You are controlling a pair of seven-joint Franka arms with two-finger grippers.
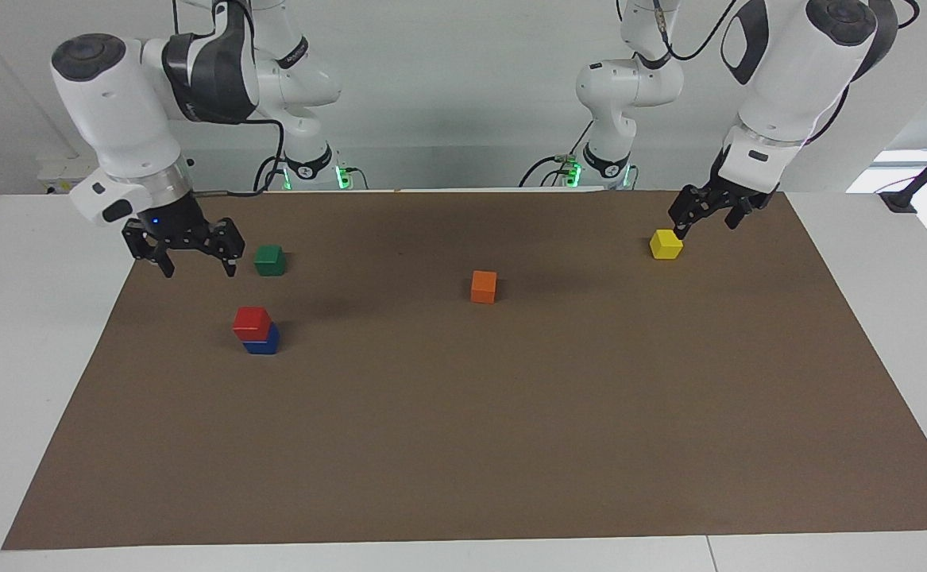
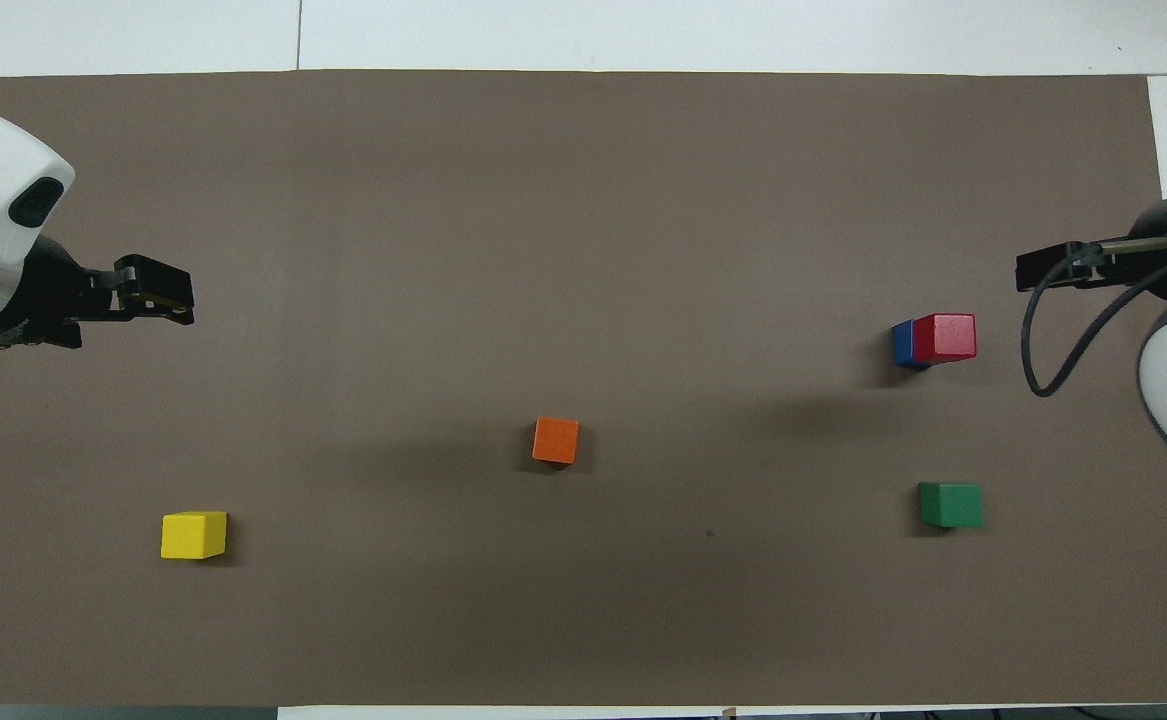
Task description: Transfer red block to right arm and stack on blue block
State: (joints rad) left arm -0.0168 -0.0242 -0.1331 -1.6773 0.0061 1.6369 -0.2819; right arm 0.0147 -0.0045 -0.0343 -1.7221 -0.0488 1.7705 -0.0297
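Observation:
The red block (image 1: 252,320) sits on top of the blue block (image 1: 263,343), slightly offset, at the right arm's end of the brown mat. The stack also shows in the overhead view, red block (image 2: 945,336) over blue block (image 2: 902,343). My right gripper (image 1: 197,258) is open and empty. It is raised over the mat's edge, clear of the stack, and it also shows in the overhead view (image 2: 1031,272). My left gripper (image 1: 704,223) is open and empty and waits above the mat by the yellow block; it also shows in the overhead view (image 2: 175,298).
A green block (image 1: 270,260) lies nearer to the robots than the stack, beside my right gripper. An orange block (image 1: 484,286) lies mid-mat. A yellow block (image 1: 666,244) lies at the left arm's end. The brown mat (image 1: 511,445) covers the table.

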